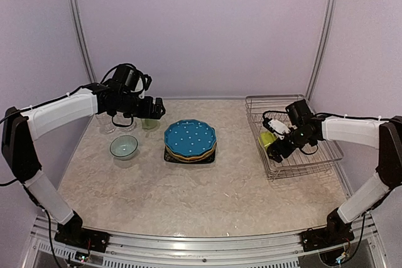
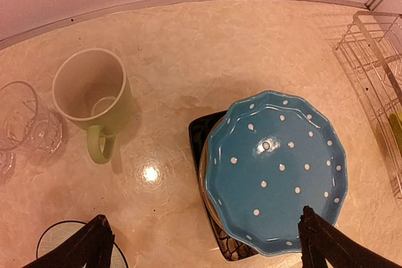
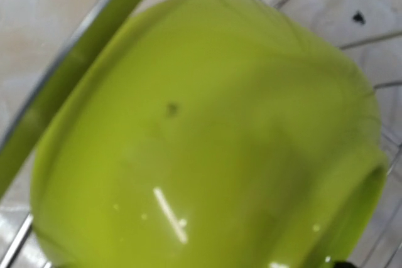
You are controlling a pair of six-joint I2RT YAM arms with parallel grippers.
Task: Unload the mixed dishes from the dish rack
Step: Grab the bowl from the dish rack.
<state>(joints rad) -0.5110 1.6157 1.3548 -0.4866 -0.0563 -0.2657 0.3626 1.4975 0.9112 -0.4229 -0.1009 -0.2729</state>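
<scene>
Right now the left gripper [image 2: 204, 218] hangs over the marbled beige table [image 2: 207, 48] with its two dark fingers [image 2: 94, 243] spread wide and nothing between them. Below it, a blue white-dotted scalloped plate [image 2: 273, 171] tops a stack whose bottom piece is a black square plate [image 2: 202, 135]. A pale green ceramic mug [image 2: 94, 101] stands upright near the back wall, with clear glasses [image 2: 22, 127] just beside it and a white bowl [image 1: 124, 147] nearer the arms. The rectangular silver wire dish rack [image 1: 314, 108] sits at the table's right side. Inside it lies a glossy lime bowl [image 3: 207, 136], resting against the wires. The right gripper [image 1: 278, 140] is down in the rack at this bowl. The bowl fills the wrist view, but those fingers are apart.
</scene>
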